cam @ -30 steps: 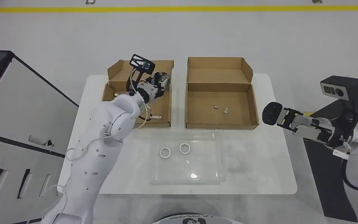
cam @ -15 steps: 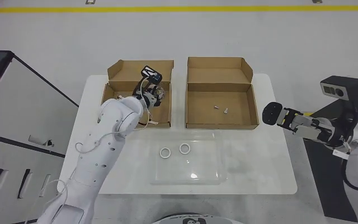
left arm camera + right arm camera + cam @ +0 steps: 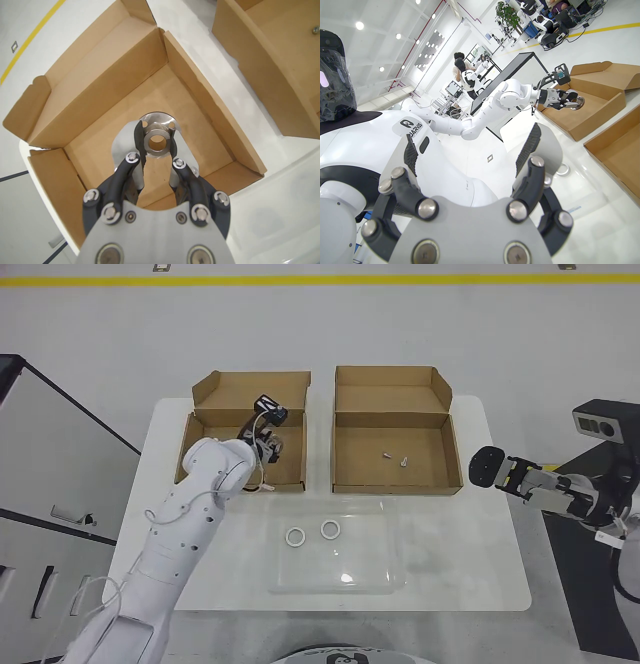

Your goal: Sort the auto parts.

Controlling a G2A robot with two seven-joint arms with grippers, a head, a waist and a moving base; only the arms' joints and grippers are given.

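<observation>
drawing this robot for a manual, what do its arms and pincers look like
The left arm has glossy white rounded shells, with a thin pale cable at the wrist. The left pincer and right pincer share a silver plate, black curved links and silver bolts.

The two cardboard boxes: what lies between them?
Nothing; the top view shows a bare strip of white table between the left box and right box.

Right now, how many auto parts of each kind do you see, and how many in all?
Flange: 1, held by the left hand over the left box.
Rings: 2, in the tray.
Bolts: 2, in the right box.
Total: 5.
</observation>
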